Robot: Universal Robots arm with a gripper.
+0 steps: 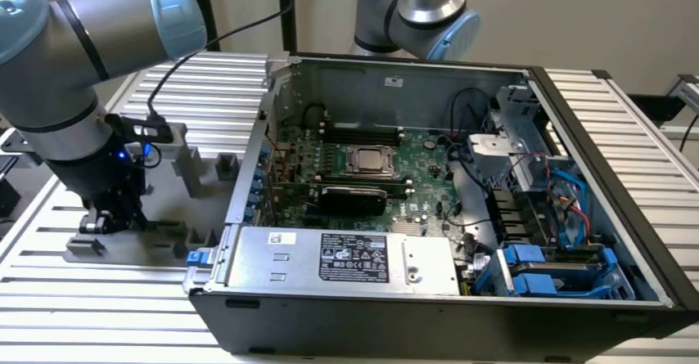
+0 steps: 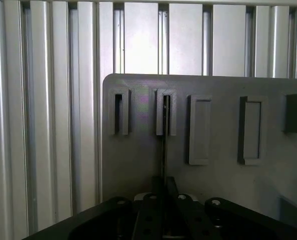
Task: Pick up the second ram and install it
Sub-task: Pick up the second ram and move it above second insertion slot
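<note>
Here, over the grey fixture (image 1: 164, 217), the gripper (image 2: 164, 184) has its fingers (image 2: 171, 190) pinched on the second ram (image 2: 165, 135), which stands edge-on in the slot beside the fixture's empty end slot (image 2: 119, 114). Judged from this, you should keep the stick parallel to the slot walls and draw it straight out, without twisting. The open computer case (image 1: 437, 78) lies just beside the fixture, toward the exterior view's right.
</note>
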